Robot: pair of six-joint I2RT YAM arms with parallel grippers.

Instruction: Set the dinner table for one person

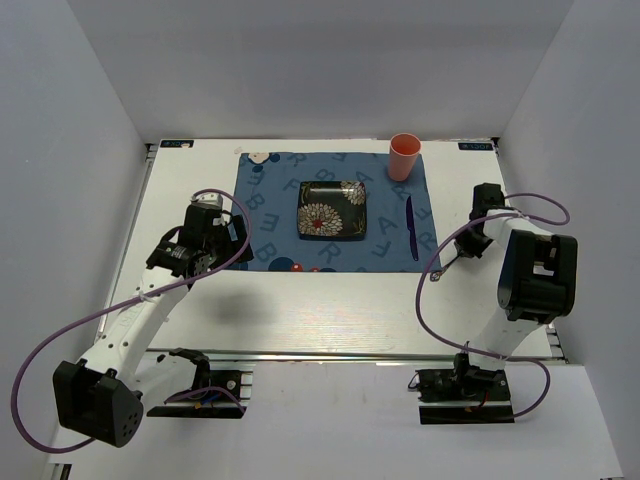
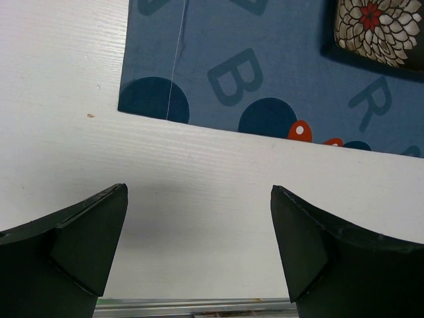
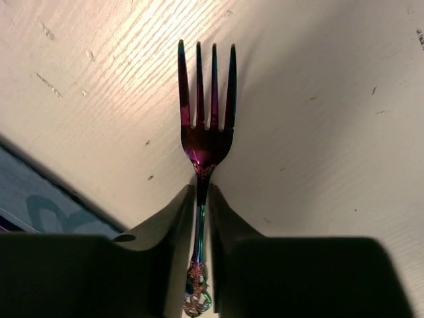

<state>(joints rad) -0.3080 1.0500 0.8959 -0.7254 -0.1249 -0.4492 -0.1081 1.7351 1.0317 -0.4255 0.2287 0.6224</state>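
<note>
The white dinner table [image 1: 330, 310] carries a blue letter-printed mat [image 1: 270, 215]. On the mat sit a black square plate with a flower pattern [image 1: 332, 211], a pink cup [image 1: 404, 157] at the far right corner, and a thin dark blue utensil [image 1: 410, 228] along the right side. My right gripper [image 3: 202, 199] is shut on the handle of an iridescent purple fork [image 3: 205, 99], held low over the bare table right of the mat; in the top view it is here [image 1: 478, 222]. My left gripper [image 2: 199, 225] is open and empty above the table by the mat's near left corner [image 1: 190, 258].
A metal rail [image 1: 350, 355] runs along the table's near edge and also shows in the left wrist view [image 2: 199, 306]. Grey walls close in the table on the left, right and far sides. Purple cables loop beside both arms.
</note>
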